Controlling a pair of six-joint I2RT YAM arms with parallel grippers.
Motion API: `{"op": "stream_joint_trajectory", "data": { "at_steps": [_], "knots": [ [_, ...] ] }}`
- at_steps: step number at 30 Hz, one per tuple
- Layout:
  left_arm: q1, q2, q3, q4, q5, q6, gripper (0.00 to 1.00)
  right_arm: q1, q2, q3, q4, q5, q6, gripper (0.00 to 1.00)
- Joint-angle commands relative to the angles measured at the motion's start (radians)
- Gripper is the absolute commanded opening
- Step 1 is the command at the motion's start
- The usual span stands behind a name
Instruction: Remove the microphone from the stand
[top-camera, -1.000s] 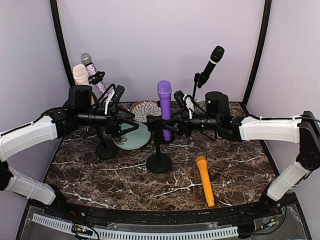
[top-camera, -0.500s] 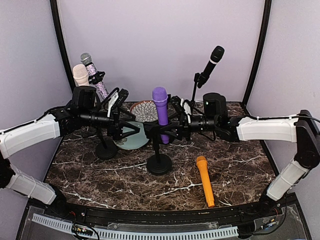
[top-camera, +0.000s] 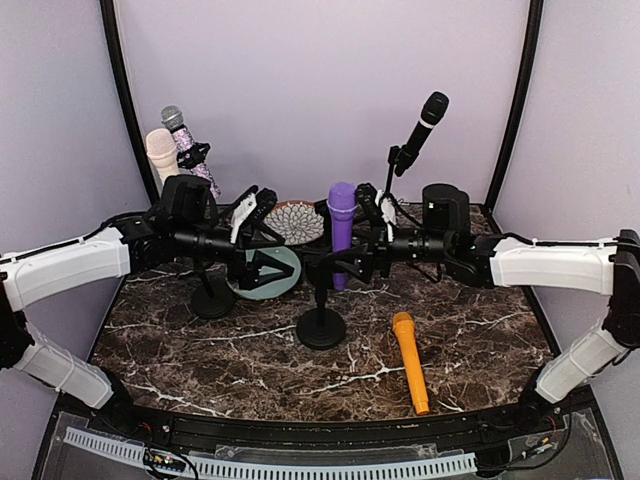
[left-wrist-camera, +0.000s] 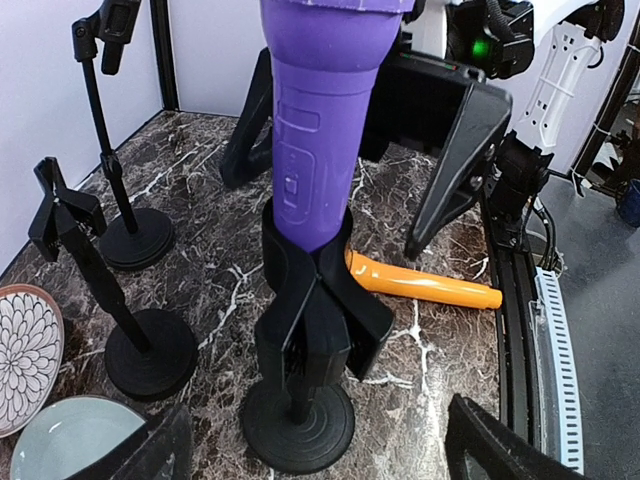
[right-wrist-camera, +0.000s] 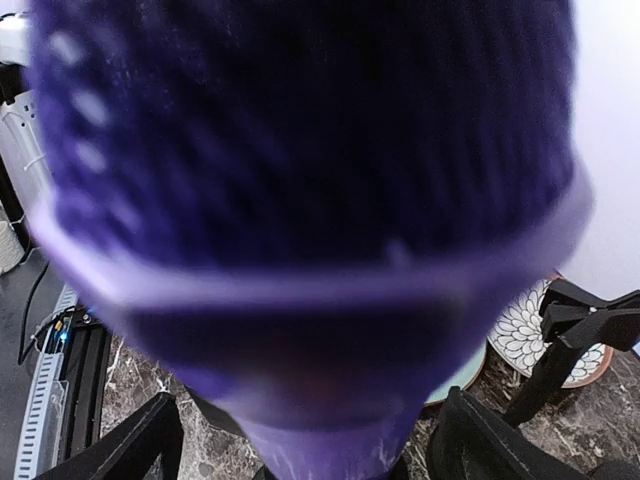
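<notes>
Broadly: dark marble table (top-camera: 480, 340), with both arms reaching in from the left and right edges and meeting over its middle.

Left tool (top-camera: 270, 232): fingers spread wide, holding nothing. It hangs just left of the centre stand (top-camera: 321, 325), apart from it. In the left wrist view its own fingers (left-wrist-camera: 150, 450) show only at the bottom corners, with the stand's foot between them and further off.

Right tool (top-camera: 355, 232): fingers also spread, one to each side of the purple microphone (top-camera: 341, 225) at about mid-body. In the left wrist view one finger stands well off the body and the other sits close beside it; I cannot tell whether that one touches. In the right wrist view the purple head fills the picture, blurred.

The purple microphone is seated in the black clip (left-wrist-camera: 315, 300) of the centre stand at the middle of the table, head up and roughly upright.

Toward the far edge, left of centre: a patterned plate (top-camera: 295, 220) and a pale green plate (top-camera: 255, 285), with a bare stand (top-camera: 213, 300) beside them.

Far right: a black microphone (top-camera: 428, 118) angled on its stand. Far left corner: a glitter microphone (top-camera: 180, 135) and a cream microphone (top-camera: 160, 155), both clipped up.

An orange microphone (top-camera: 410, 362) lies flat on the table, right of the centre stand, toward the near edge.
</notes>
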Motion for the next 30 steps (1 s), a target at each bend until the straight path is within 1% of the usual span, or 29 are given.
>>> {"op": "stream_joint_trajectory", "data": {
  "at_steps": [1, 6, 10, 14, 16, 19, 23, 26, 30],
  "knots": [
    [-0.017, 0.012, 0.040, 0.019, -0.010, 0.014, 0.90, 0.000, -0.088, -0.052, 0.068, 0.071, 0.055, 0.92],
    [-0.048, 0.055, 0.045, 0.077, -0.013, -0.039, 0.90, -0.003, -0.151, -0.105, 0.102, 0.145, 0.143, 0.94],
    [-0.072, 0.088, 0.049, 0.136, -0.078, -0.066, 0.90, -0.004, -0.191, -0.135, 0.145, 0.200, 0.210, 0.95],
    [-0.086, 0.098, 0.032, 0.204, -0.114, -0.097, 0.90, -0.003, -0.217, -0.154, 0.187, 0.225, 0.270, 0.98],
    [-0.093, 0.106, 0.023, 0.229, -0.130, -0.106, 0.91, -0.003, -0.220, -0.155, 0.211, 0.222, 0.300, 0.98],
    [-0.101, 0.125, 0.021, 0.236, -0.150, -0.112, 0.94, 0.007, -0.210, -0.138, 0.220, 0.245, 0.340, 0.98],
    [-0.110, 0.132, 0.012, 0.240, -0.166, -0.109, 0.95, 0.034, -0.187, -0.103, 0.207, 0.273, 0.349, 0.98],
    [-0.117, 0.138, 0.008, 0.238, -0.179, -0.103, 0.95, 0.065, -0.173, -0.081, 0.190, 0.341, 0.329, 0.98],
    [-0.125, 0.148, 0.008, 0.235, -0.193, -0.095, 0.95, 0.112, -0.146, -0.019, 0.126, 0.434, 0.279, 0.98]
  ]
}}
